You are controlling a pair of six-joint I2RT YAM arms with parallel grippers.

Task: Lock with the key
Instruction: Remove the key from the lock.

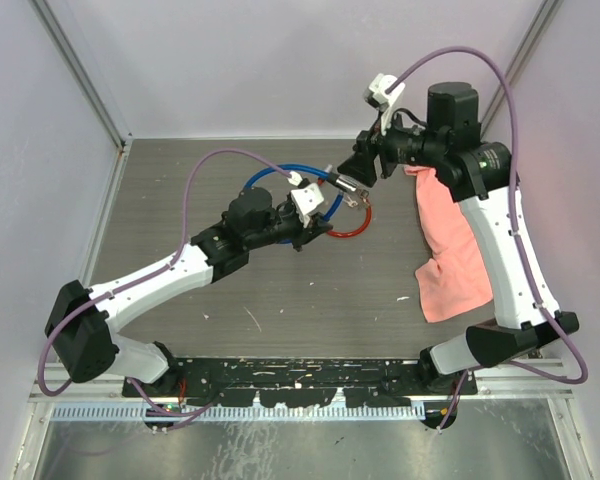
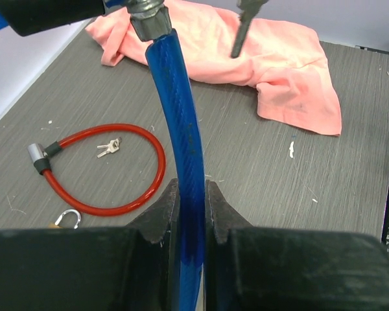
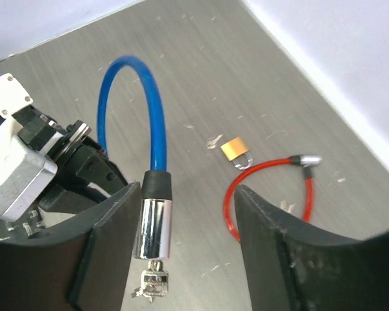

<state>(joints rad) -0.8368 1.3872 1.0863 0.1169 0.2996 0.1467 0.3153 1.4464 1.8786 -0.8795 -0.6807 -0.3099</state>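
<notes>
Left gripper (image 2: 191, 194) clamped on blue cable lock (image 2: 178, 116), lifted above table (image 1: 280, 310). Chrome barrel (image 3: 152, 227) hangs between spread jaws of right gripper (image 3: 187, 191) — key (image 3: 154, 283) apparently seated beneath. Key-turn step in hand — next: pinch key head, twist.

Blue cable lock (image 3: 157, 123), key (image 3: 153, 280) in cylinder (image 3: 152, 227).

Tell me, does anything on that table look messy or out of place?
A pink cloth lies crumpled at the right, partly under the right arm. A small brass padlock lies loose beside the red cable lock. Nothing looks spilled or broken.
</notes>
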